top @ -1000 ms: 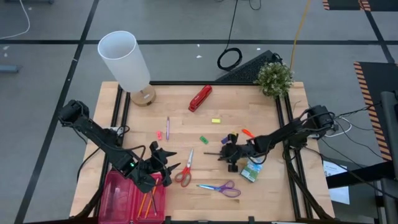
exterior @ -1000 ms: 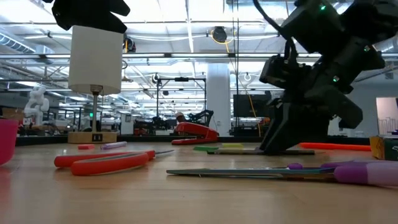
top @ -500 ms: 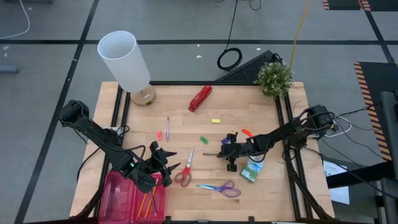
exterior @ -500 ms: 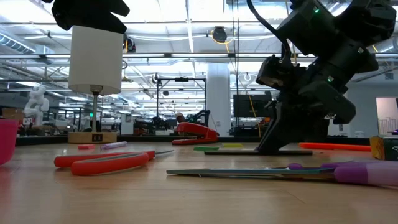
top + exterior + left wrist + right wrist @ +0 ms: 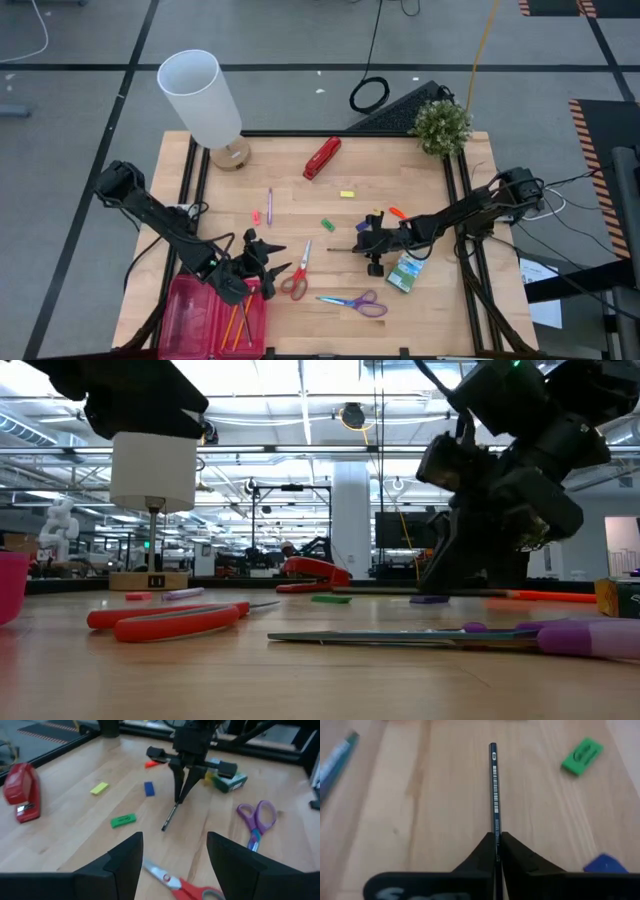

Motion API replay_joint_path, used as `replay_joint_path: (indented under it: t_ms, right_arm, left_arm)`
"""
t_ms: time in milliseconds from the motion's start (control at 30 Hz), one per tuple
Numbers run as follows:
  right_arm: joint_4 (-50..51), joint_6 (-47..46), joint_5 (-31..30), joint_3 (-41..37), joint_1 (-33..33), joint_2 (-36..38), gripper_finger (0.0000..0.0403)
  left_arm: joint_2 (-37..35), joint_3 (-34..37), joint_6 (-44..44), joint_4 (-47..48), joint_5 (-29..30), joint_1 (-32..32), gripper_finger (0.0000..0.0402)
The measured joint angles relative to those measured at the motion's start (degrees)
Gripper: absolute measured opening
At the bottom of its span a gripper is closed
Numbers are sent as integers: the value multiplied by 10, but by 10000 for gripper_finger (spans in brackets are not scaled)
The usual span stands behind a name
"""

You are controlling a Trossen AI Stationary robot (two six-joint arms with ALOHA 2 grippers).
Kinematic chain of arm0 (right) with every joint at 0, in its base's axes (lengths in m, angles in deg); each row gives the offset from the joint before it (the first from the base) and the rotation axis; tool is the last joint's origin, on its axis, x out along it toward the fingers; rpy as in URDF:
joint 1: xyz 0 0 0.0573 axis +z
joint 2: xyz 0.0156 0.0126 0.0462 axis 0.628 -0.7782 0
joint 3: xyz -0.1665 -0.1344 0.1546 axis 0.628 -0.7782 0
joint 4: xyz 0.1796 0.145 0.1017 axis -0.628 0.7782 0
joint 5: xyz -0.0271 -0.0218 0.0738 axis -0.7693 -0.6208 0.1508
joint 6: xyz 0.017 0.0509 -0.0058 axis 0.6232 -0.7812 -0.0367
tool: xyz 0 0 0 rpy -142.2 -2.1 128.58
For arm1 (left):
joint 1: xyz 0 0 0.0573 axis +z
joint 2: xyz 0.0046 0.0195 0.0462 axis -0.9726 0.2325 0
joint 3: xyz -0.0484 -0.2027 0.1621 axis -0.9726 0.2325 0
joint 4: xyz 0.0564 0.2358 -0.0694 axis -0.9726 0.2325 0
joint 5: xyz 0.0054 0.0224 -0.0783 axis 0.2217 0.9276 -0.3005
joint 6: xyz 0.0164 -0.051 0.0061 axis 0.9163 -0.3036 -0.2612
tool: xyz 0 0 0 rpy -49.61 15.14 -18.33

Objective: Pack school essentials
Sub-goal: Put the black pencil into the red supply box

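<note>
Right gripper [image 5: 496, 851]: I am pinching its two fingers together partway along a dark pencil [image 5: 493, 785], at the middle of the table [image 5: 300, 310], just beside the green-yellow crayon box [image 5: 405, 272].
Left gripper [image 5: 172, 852]: I am holding it with fingers apart and nothing between them, at the rim of the pink bin [image 5: 190, 312] at my near-left corner.
Risk of slipping: I am gripping the pencil nearer its middle, so its length is sticking out on both sides; I judge it could pivot or slide free if I swing quickly.
Risk of snagging: the free tip is sitting close to the wood, and a low carry could drag it into the green eraser [image 5: 123, 820] or the red-handled scissors [image 5: 298, 274].
Risk at the bin: my left gripper is crowding the bin, so I am expecting a possible clash if both arms reach there together.
Scissors: two, red-handled and purple-handled [image 5: 356, 302].
Small erasers I am counting: yellow [image 5: 99, 788], blue [image 5: 148, 788], green, and a pink piece [image 5: 256, 216], one each.
Thin purple pen [image 5: 269, 205]: one.
Orange marker [image 5: 398, 213]: one.
Pencils in the bin [image 5: 238, 324]: about two orange ones.
Crayon box: one.
</note>
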Motion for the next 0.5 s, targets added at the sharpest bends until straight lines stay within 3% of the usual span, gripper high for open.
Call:
replay_joint_path:
  t_ms: [200, 500]
  right_arm:
    - [-6, 0, -3, 0, 0, 16, 7]
    - [6, -4, 9, 1, 0, 27, 7]
  left_arm:
    - [0, 48, 61, -131, -14, 12, 223]
    - [0, 68, 59, -152, -40, 30, 223]
